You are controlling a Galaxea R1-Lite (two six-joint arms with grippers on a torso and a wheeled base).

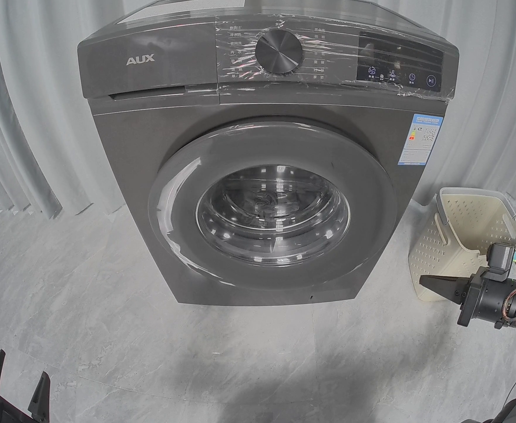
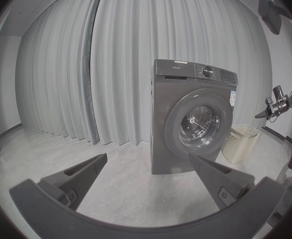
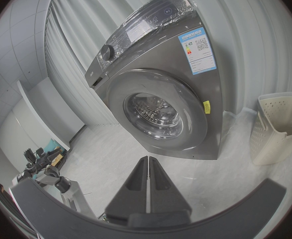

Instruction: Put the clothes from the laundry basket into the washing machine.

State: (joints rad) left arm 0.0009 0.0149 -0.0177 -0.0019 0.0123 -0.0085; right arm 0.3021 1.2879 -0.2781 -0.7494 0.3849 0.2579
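A grey front-loading washing machine [image 1: 269,148] stands before me with its round glass door [image 1: 272,214] shut. To its right on the floor sits a cream perforated laundry basket [image 1: 469,236]; the part of its inside that I see holds no clothes. My right gripper [image 1: 431,281] is held in the air in front of the basket, pointing left, shut with nothing in it. Its fingers [image 3: 148,176] meet in the right wrist view. My left gripper [image 1: 16,377] is low at the near left, open and holding nothing, with the machine [image 2: 192,117] far beyond its fingertips [image 2: 101,160].
Pale grey curtains [image 1: 40,89] hang behind and beside the machine. The floor [image 1: 93,301] is light marbled tile, bare in front of the machine. Some equipment stands far off at the room's side.
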